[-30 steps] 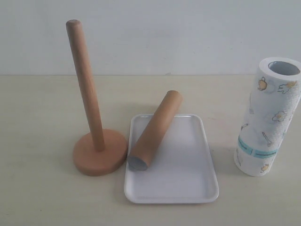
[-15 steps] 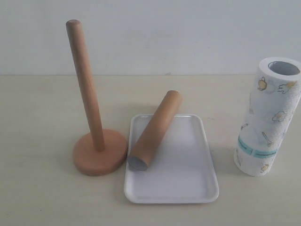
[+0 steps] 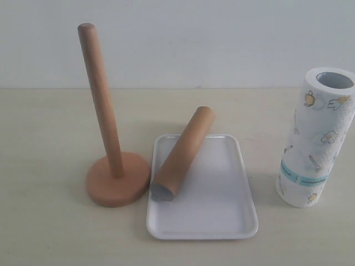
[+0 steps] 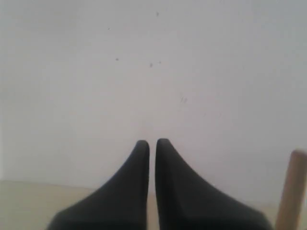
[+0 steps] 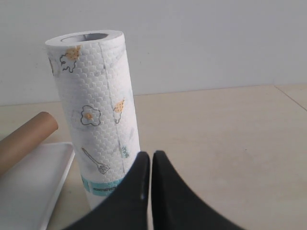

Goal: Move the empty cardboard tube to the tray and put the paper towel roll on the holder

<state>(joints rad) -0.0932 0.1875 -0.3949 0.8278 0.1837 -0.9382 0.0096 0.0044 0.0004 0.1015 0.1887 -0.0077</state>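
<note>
The empty cardboard tube (image 3: 183, 152) lies slantwise on the tray (image 3: 222, 191). Its grey open end points near-left and sits at the tray's left rim, just beside the holder's base. Its far end pokes out past the tray's far rim. The tray lies flat on the pale table (image 3: 44, 138), about mid-scene.

The holder (image 3: 105, 116) stands upright to the left of the tray, its slim rod bare. The paper towel roll (image 3: 316, 138) stands on end at the far right, well apart from the tray, hollow core facing up.

Neither arm shows in the exterior view. The left gripper (image 4: 152, 142) has its dark jaws drawn together with only a thin slit between them, gripping nothing and facing a blank wall. The right gripper (image 5: 151, 154) has its jaws pressed nearly together too, and nothing is held. The roll stands upright in front of it.
</note>
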